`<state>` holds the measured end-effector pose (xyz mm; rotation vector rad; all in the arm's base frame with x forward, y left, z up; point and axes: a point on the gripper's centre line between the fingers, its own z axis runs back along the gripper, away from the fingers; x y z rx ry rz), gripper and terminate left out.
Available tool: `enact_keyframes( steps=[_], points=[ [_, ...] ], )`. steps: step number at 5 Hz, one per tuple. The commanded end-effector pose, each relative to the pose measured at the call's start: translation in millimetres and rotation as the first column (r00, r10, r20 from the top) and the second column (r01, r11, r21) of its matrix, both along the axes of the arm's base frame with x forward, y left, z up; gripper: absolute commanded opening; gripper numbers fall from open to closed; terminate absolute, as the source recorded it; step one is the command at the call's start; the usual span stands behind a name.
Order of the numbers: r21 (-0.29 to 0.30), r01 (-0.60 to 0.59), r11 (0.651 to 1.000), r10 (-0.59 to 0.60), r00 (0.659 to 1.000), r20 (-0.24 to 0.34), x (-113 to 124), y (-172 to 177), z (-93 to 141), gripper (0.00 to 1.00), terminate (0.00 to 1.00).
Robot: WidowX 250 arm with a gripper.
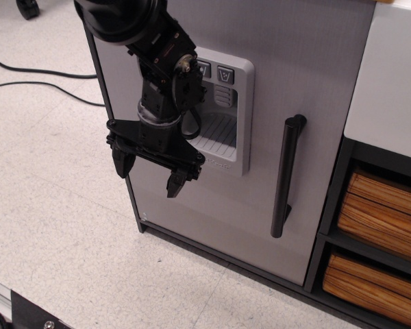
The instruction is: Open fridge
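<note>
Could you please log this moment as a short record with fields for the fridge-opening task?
fridge door: grey, flat, appears shut
handle: black vertical bar, right side of door, untouched
dispenser panel: recessed, left of handle, partly hidden by arm
end effector: open, empty, fingers pointing down, in front of door's left edge, well left of handle
shelf unit: right of fridge, wood-coloured drawers
cables: on floor, upper left

The arm [161, 62] is angled down from the upper left, its wrist pointed downward. The gripper [149, 175] is held with jaws spread apart, and nothing is gripped between them.
</note>
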<state>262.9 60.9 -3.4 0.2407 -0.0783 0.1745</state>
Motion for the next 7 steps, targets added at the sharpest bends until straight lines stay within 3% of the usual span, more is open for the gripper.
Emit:
enact_keyframes(
  steps=[1,2,4,7],
  points=[
    [0.000,0.000,1.000,0.000,1.000,0.000,0,0,0,1.00,0.00],
    [-0.003,0.075,0.997,-0.075,0.993,0.094,3,-32,2,1.00,0.00],
    [-0.013,0.168,0.986,-0.161,0.963,0.218,20,-87,5,1.00,0.00],
    [-0.140,0.221,0.965,-0.166,0.930,0.329,65,-134,41,1.00,0.00]
  ],
)
